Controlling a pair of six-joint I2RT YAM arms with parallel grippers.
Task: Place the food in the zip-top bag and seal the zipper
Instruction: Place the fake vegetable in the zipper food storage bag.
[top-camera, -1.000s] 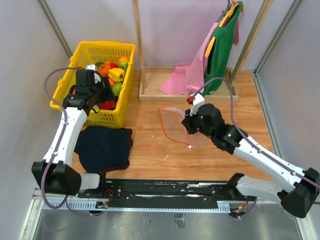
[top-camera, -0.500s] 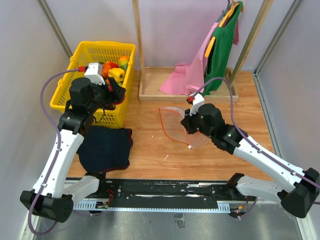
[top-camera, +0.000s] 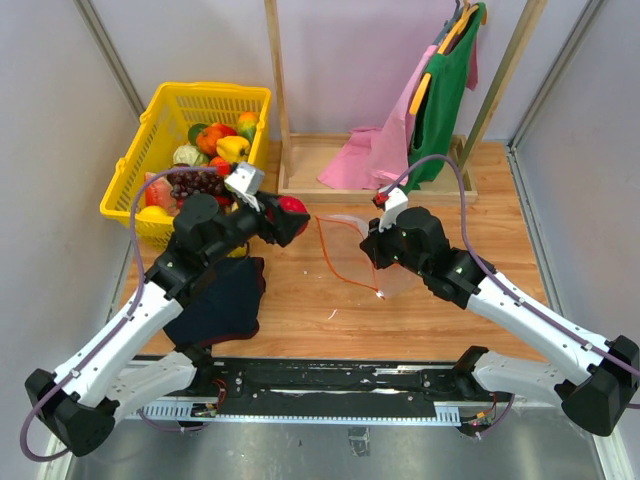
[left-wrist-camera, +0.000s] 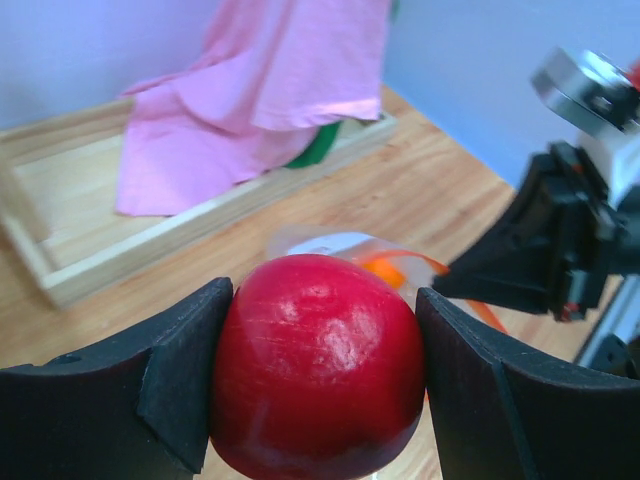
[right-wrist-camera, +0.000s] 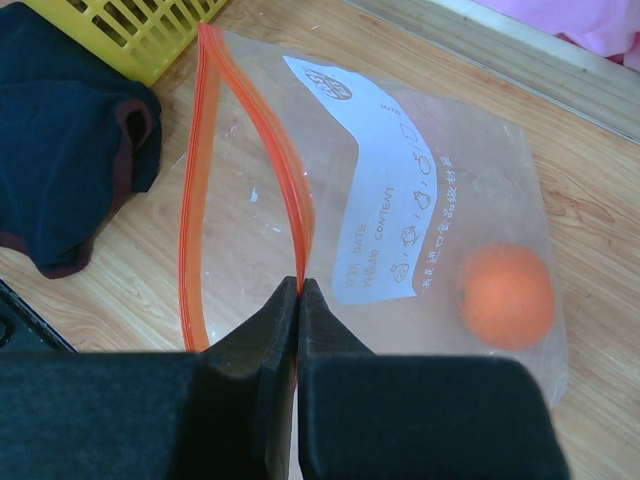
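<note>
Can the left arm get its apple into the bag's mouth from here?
Probably yes: the right gripper holds the zipper lip up, so the zip-top bag gapes toward the red apple in the left gripper.

In the left wrist view the red apple runs off the bottom edge. It covers most of the zip-top bag, which shows only as a blurred sliver behind it. In the right wrist view the right jaws hide the near end of the zipper, and the frame cuts the yellow basket and the dark cloth. From above, a white speck at the strip's near end is possibly the slider, but it is too small to tell.
</note>
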